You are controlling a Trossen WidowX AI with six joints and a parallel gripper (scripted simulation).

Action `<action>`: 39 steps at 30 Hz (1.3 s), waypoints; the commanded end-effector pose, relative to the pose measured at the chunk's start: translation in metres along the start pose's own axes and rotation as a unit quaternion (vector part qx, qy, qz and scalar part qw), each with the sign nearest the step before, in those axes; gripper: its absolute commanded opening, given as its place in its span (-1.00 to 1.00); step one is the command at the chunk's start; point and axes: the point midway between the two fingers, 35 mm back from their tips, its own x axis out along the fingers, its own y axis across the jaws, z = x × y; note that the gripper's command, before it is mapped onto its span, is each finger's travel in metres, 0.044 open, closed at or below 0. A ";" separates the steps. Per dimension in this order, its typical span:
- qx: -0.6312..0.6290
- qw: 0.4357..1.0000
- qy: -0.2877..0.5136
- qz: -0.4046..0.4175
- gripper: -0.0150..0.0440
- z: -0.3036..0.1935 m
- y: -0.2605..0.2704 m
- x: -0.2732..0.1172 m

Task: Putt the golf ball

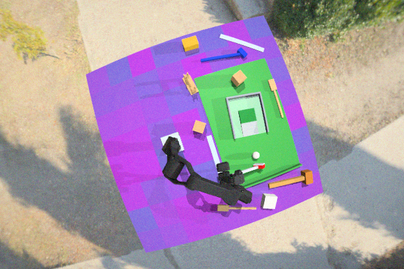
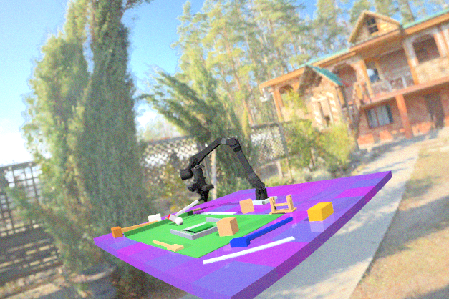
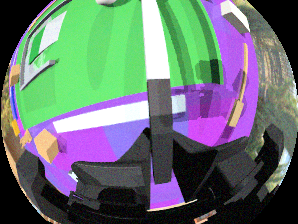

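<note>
My gripper (image 1: 231,176) (image 2: 204,197) (image 3: 154,131) is shut on the dark grip of the red putter, whose white shaft (image 1: 250,169) (image 2: 189,207) (image 3: 156,45) slants down from the fingers. Its red head (image 1: 261,166) (image 2: 170,217) is low at the mat's lower edge in the top view, hidden in the wrist view. The white golf ball (image 1: 256,155) (image 2: 178,221) (image 3: 106,2) sits on the green mat, between the head and the ramp, a small gap from the head. The pale ramp (image 1: 254,128) leads to the dark raised green (image 1: 247,115) (image 2: 201,227) (image 3: 36,44), inside grey walls.
An orange-brown mallet (image 1: 286,181) (image 2: 139,226) and a white block (image 1: 269,201) (image 2: 155,217) lie past the mat's lower edge. A tan mallet (image 1: 241,208) (image 3: 235,112) lies below the arm. A white strip (image 1: 213,149) (image 3: 100,117) and a tan cube (image 1: 199,127) (image 2: 246,206) lie left of the mat.
</note>
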 end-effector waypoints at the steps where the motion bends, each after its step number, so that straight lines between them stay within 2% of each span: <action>1: 0.001 1.000 -0.005 -0.006 -0.49 0.001 -0.017 -0.001; 13: 0.003 1.000 -0.003 -0.002 -0.49 0.000 -0.021 0.001; 24: 0.001 1.000 -0.005 0.000 -0.49 0.002 0.110 0.001; 30: 0.001 1.000 -0.005 0.000 -0.49 0.002 0.112 -0.006; 39: 0.001 1.000 -0.005 0.000 -0.49 0.002 0.112 -0.047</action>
